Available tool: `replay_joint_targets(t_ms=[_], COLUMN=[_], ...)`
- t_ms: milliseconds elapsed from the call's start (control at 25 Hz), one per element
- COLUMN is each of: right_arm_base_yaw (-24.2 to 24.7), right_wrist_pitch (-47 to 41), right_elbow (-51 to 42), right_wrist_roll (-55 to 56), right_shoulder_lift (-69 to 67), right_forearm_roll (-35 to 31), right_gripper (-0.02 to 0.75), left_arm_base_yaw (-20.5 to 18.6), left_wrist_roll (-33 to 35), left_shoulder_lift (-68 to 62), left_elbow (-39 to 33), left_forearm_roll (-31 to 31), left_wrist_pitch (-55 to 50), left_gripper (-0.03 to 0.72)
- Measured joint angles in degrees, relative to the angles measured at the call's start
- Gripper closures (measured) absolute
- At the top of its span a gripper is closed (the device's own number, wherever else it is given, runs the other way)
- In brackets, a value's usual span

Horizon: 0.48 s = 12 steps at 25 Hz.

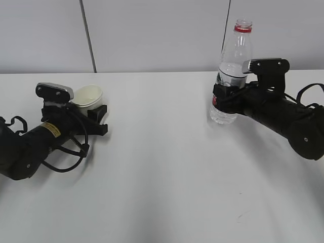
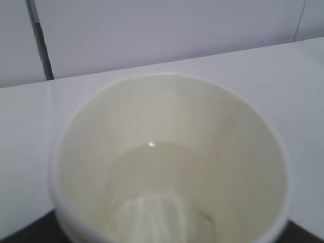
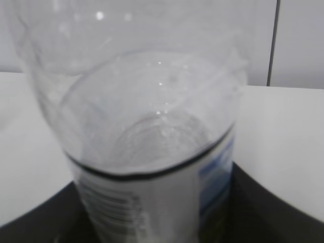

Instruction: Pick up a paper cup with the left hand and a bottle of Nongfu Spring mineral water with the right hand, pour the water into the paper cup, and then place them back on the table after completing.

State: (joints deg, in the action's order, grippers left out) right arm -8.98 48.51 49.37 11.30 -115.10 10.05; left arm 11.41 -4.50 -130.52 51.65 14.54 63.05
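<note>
Nearest the lens: bare white desk (image 1: 162, 192), faint scuff at lower right. Paper cup (image 1: 88, 96) stands upright at the left of the desk, clasped by the left end effector (image 1: 96, 121), jaws part-open around its lower wall; the left wrist view looks at a low slant into the cup (image 2: 169, 162), cream-white inside, with a shallow pool of clear water (image 2: 152, 172) glinting at the bottom. Bottle (image 1: 232, 76) stands upright at the right, well apart from the cup, base apparently on the desk, cap off, red ring at the neck, label band round the middle. Right end effector (image 1: 225, 96) grips it at label height, jaws set about as wide as the body. Right wrist view shows the bottle (image 3: 152, 147) close up: clear plastic, white and blue label, water (image 3: 162, 136) low inside, well under half. Judgement: pouring looks done, since water sits in the cup and the bottle is partly drained. Both things seem set back down, though contact under the cup is hidden by the arm. Left to do: release both and draw the arms clear.
</note>
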Motion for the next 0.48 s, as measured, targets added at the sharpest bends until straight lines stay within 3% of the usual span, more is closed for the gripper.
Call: replay_joint_targets(t_ms=[480], right_arm_base_yaw=[0.0], right_wrist_pitch=[0.0], right_elbow=[0.0], right_wrist_roll=[0.0], right_shoulder_lift=[0.0], right_forearm_roll=[0.1], right_gripper=[0.321], left_arm_base_yaw=[0.0], left_wrist_roll=[0.2], left_shoulder_lift=[-0.6], left_elbow=[0.0], left_forearm_roll=[-2.7], left_wrist_pitch=[1.4], left_gripper=[0.271])
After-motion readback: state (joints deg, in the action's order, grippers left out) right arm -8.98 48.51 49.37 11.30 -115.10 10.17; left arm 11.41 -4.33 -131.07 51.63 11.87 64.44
